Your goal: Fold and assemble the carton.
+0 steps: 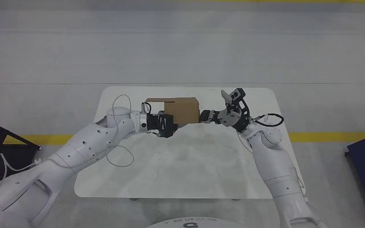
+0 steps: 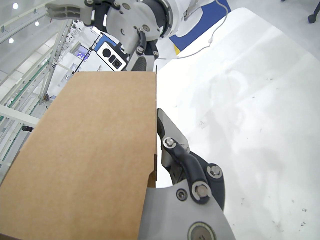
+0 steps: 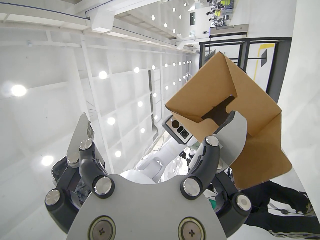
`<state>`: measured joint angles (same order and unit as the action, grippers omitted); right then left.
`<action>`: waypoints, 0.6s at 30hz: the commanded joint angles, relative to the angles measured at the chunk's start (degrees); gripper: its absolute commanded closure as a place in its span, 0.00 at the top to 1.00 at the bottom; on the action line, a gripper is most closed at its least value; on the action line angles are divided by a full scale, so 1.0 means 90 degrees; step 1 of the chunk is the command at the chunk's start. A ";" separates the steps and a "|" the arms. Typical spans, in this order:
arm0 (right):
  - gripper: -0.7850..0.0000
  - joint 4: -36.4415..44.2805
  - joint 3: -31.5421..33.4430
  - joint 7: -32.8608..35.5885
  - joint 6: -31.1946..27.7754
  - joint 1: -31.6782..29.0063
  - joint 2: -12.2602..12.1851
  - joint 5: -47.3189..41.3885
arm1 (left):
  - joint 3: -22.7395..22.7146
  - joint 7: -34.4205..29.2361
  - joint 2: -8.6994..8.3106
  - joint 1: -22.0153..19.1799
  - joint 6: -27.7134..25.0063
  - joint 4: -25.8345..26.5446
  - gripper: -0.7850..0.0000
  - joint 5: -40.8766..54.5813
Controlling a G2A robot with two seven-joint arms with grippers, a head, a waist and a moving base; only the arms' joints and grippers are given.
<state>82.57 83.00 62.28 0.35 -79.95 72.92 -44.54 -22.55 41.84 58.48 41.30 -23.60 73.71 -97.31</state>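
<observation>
Above the white tabletop (image 1: 188, 171), the left gripper (image 1: 166, 124) has its fingers closed on the left end of the brown carton (image 1: 181, 108). At the carton's right end, the right gripper (image 1: 215, 106) is spread wide, one finger (image 3: 231, 132) touching the open end's flaps.

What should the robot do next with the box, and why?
Probably the right gripper should press its touching finger a little inward on the end flaps of the carton: that end shows a dark gap, not yet closed, and the left gripper holds the other side.
</observation>
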 commanded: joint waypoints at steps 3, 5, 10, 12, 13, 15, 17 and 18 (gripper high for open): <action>1.00 0.0025 -0.0067 0.0186 0.0071 0.0011 0.0001 -0.0312 | -0.0070 -0.0276 0.0082 0.0016 -0.0078 0.0049 0.00 0.0056; 1.00 0.0012 -0.0099 0.0149 0.0063 0.0043 0.0009 -0.0461 | -0.0071 -0.0371 0.0130 0.0014 -0.0122 0.0083 0.00 0.0020; 1.00 -0.0008 -0.0269 0.0024 0.0000 0.0110 0.0028 -0.0534 | -0.0070 -0.0511 0.0257 0.0012 -0.0173 0.0035 0.00 -0.0063; 1.00 -0.0025 -0.0330 -0.0086 -0.0054 0.0136 0.0033 -0.0485 | -0.0086 -0.0513 0.0299 0.0012 -0.0184 -0.0005 0.00 -0.0081; 1.00 -0.0033 -0.0346 -0.0178 -0.0113 0.0147 0.0036 -0.0451 | -0.0096 -0.0507 0.0316 0.0014 -0.0191 -0.0025 0.00 -0.0093; 1.00 -0.0050 -0.0369 -0.0331 -0.0211 0.0161 0.0041 -0.0424 | -0.0128 -0.0486 0.0343 0.0022 -0.0183 -0.0060 0.00 -0.0123; 1.00 -0.0061 -0.0318 -0.0369 -0.0286 0.0153 0.0036 -0.0506 | -0.0182 -0.0453 0.0357 0.0052 -0.0142 -0.0095 0.00 -0.0131; 1.00 -0.0062 -0.0254 -0.0356 -0.0336 0.0132 0.0030 -0.0586 | -0.0213 -0.0443 0.0359 0.0070 -0.0129 -0.0114 0.00 -0.0138</action>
<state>82.03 80.06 58.92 -2.23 -78.56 73.27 -48.96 -24.15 37.73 61.72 41.74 -24.93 72.89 -98.48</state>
